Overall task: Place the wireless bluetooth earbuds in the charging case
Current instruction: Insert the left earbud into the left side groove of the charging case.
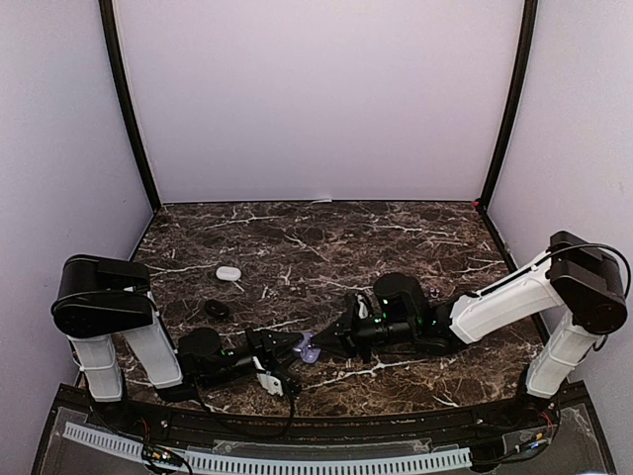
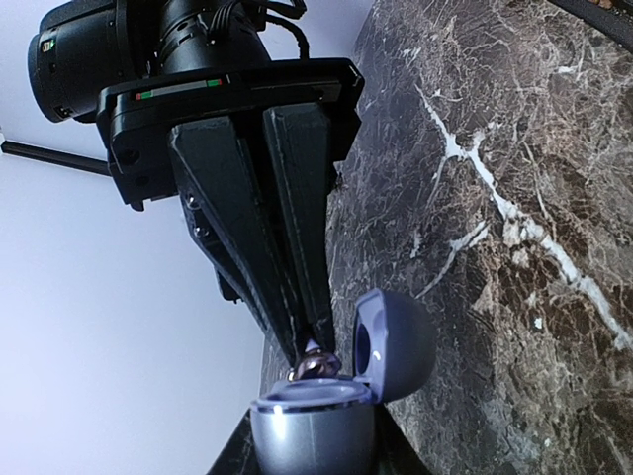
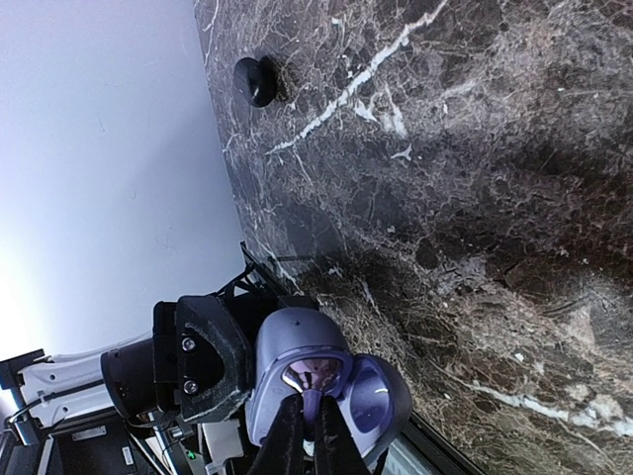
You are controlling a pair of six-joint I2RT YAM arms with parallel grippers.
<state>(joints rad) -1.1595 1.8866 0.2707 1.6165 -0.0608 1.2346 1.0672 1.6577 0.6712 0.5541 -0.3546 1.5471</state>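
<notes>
Nearest us, the case (image 2: 312, 435) fills the bottom of the left wrist view, its lid (image 2: 394, 341) swung open.

Off past the left claw's wrist and well apart from it, a black case (image 1: 217, 309) and a white case (image 1: 228, 272) lie on the table (image 1: 396, 237).

We see the left claw (image 1: 293, 351) clenched on the purple case's lower shell, the lid standing on the side away from it.

From the case's other side the right claw (image 2: 310, 341) points in tips-first, pinched on a purple bud (image 2: 315, 364). The bud sits just under those tips, at the mouth of the case's well. We cannot tell whether it is fully seated.

We judge the bud to be very light, hard and slick, so it could easily squirt out of a tight pinch. It is best held by its narrow end, leaving the rounded head free to drop into the well. The case looks smooth and rounded, so it may twist under pressure. We would grip it across the lower shell, clear of the hinge and lid.
</notes>
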